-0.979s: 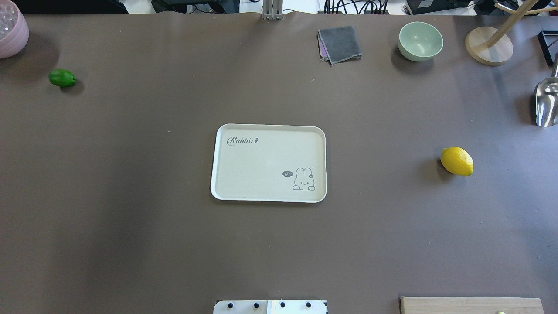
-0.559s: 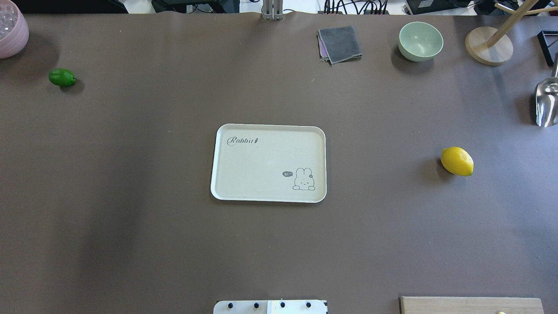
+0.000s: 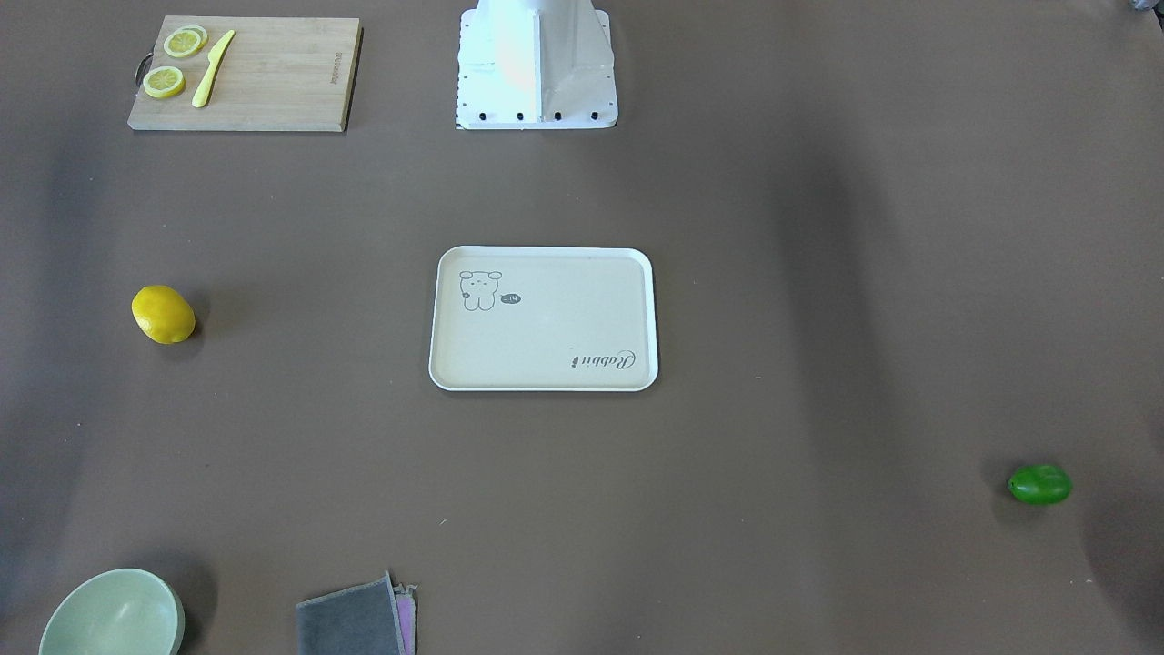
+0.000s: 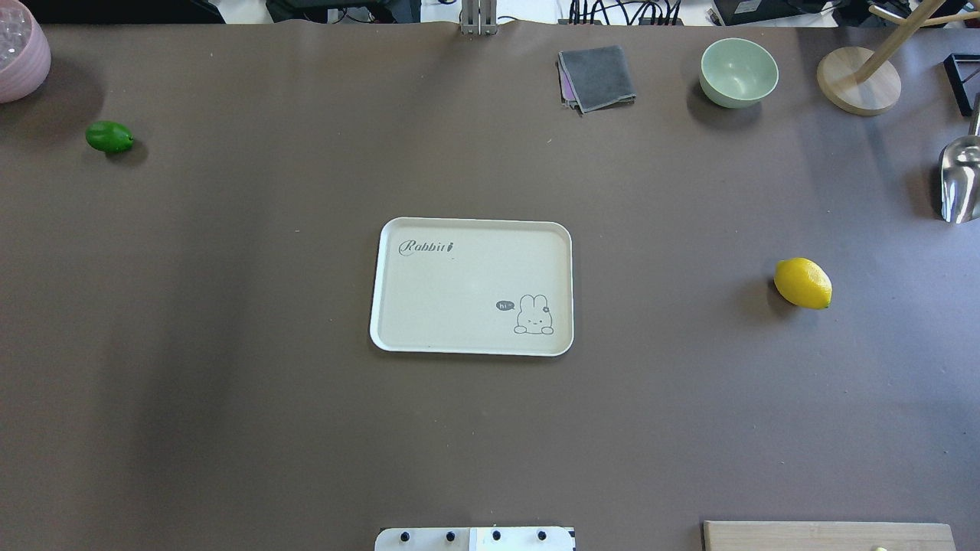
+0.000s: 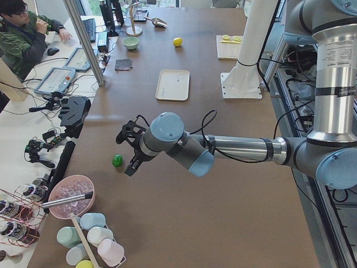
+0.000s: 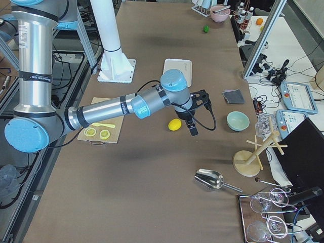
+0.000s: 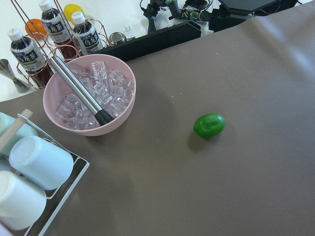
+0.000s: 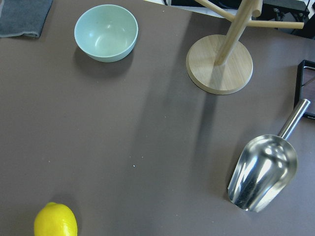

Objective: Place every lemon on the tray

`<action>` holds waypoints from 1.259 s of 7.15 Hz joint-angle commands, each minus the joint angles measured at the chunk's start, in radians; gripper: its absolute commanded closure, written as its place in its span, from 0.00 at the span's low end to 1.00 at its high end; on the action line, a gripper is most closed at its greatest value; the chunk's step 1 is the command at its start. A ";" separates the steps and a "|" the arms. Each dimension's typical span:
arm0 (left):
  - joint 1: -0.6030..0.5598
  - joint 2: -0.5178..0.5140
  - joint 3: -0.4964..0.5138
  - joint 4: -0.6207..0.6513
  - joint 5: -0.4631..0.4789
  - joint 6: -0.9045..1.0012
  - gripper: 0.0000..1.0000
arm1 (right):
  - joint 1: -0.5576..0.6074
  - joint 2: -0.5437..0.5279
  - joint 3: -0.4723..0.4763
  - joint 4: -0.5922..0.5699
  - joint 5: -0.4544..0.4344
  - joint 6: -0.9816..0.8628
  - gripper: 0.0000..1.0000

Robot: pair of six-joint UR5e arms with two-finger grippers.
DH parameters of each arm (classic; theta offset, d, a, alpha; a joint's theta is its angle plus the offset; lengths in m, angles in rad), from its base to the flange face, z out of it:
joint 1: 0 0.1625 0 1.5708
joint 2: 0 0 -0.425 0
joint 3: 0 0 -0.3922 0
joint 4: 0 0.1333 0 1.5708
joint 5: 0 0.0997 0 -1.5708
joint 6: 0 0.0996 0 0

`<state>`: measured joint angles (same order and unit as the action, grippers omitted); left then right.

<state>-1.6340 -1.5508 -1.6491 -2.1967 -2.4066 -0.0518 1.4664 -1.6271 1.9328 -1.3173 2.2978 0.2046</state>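
The cream tray (image 4: 459, 283) lies bare at the table's middle, also in the front view (image 3: 546, 327). The green lemon (image 4: 109, 136) lies far left near the pink bowl; the left wrist view (image 7: 209, 125) shows it on bare table. The yellow lemon (image 4: 802, 282) lies to the right of the tray, at the bottom left of the right wrist view (image 8: 55, 221). My left gripper (image 5: 131, 149) hovers high above the table, well away from the green lemon (image 5: 117, 161). My right gripper (image 6: 196, 117) hovers high above the table, well away from the yellow lemon (image 6: 174, 124). Both are open.
A pink bowl of ice (image 7: 88, 96) with a metal tool stands near the green lemon. A pale green bowl (image 4: 738, 71), grey cloth (image 4: 596, 76), wooden stand (image 4: 857, 79) and metal scoop (image 4: 959, 180) sit far right. A cutting board (image 3: 264, 82) holds lemon slices and a knife.
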 commanded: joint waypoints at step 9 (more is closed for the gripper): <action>0.424 -0.435 0.548 -0.047 0.219 0.050 0.03 | -0.370 0.158 -0.060 0.046 -0.133 0.371 0.00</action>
<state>-1.2334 -1.9093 -1.2080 -2.2255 -2.2011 -0.0287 1.0986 -1.4696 1.8721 -1.2727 2.1674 0.5749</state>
